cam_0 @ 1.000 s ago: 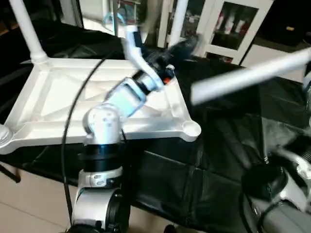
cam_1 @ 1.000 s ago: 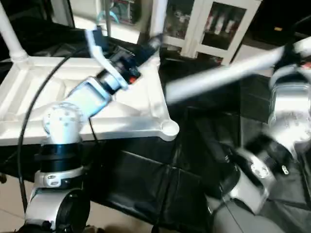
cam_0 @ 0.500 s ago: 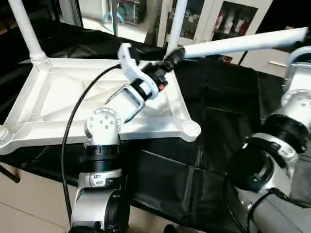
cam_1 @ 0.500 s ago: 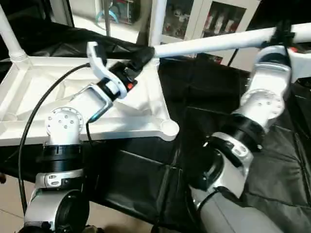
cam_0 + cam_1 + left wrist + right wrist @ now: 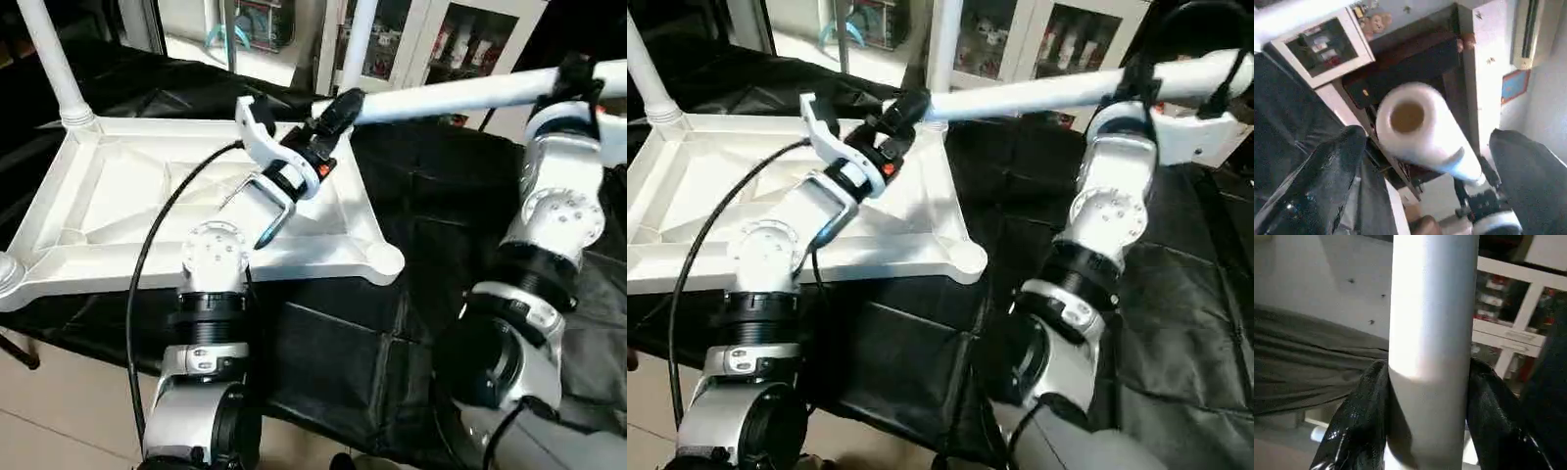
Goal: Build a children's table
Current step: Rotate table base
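The children's table lies as a white tabletop upside down on black cloth, ribs up. White legs stand in its far left and far right corners. The near right socket is bare. A further leg hangs level above the cloth, with my right gripper shut on it; its black fingers clamp the tube. The leg's hollow end sits between the spread fingers of my left gripper, which is open over the tabletop's far right corner.
Black cloth covers the work table to the right of the tabletop. White glass-door cabinets stand behind. A black cable loops from my left arm over the tabletop. Tiled floor shows at the near left.
My right arm has swung the leg up and leftward, bringing its free end between the left gripper's fingers. The left gripper has come down slightly and opened a little wider.
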